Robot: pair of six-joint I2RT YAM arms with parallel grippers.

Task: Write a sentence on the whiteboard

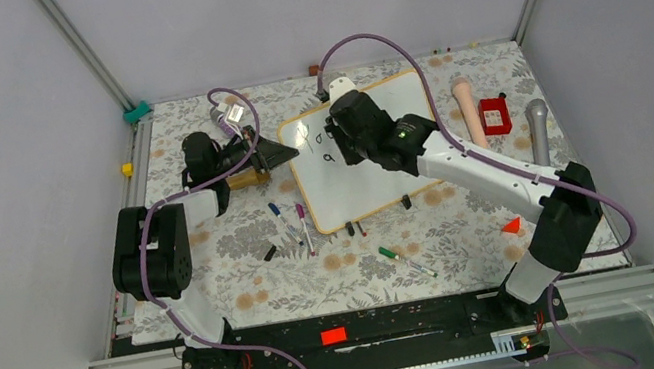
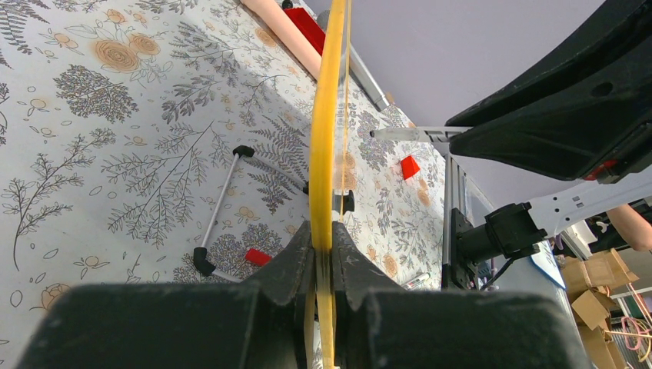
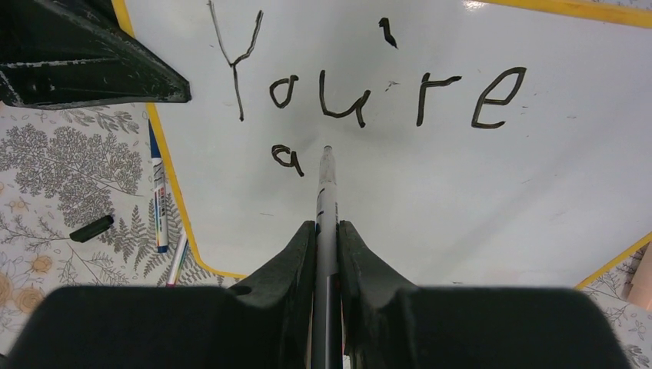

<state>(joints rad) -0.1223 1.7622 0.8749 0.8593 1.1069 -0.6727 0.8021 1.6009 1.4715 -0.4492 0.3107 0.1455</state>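
Left gripper [image 2: 324, 234] jaws clamped on board [image 3: 430, 200] edge, right gripper [image 3: 327, 227] jaws on marker [image 3: 327, 181] by text [image 3: 286, 157]; risk: board could slip, skewing strokes

The top camera hangs high over the near edge of the table [image 1: 250, 289] and looks steeply down. It stands far enough off to take in the whole table, with the whiteboard [image 1: 372, 176] toward the far middle. The left wrist camera sits low, right behind the left fingers [image 2: 288, 265]. It faces along the whiteboard's frame edge-on, across the table toward the right arm [image 2: 569, 115]. The right wrist camera looks past the right fingers [image 3: 296, 265] and a marker [image 3: 326, 192] from close above the board's face, with the writing [image 3: 338, 114] in its upper half. All three views share the whiteboard, and the right wrist view also catches the left fingers at its top left corner.
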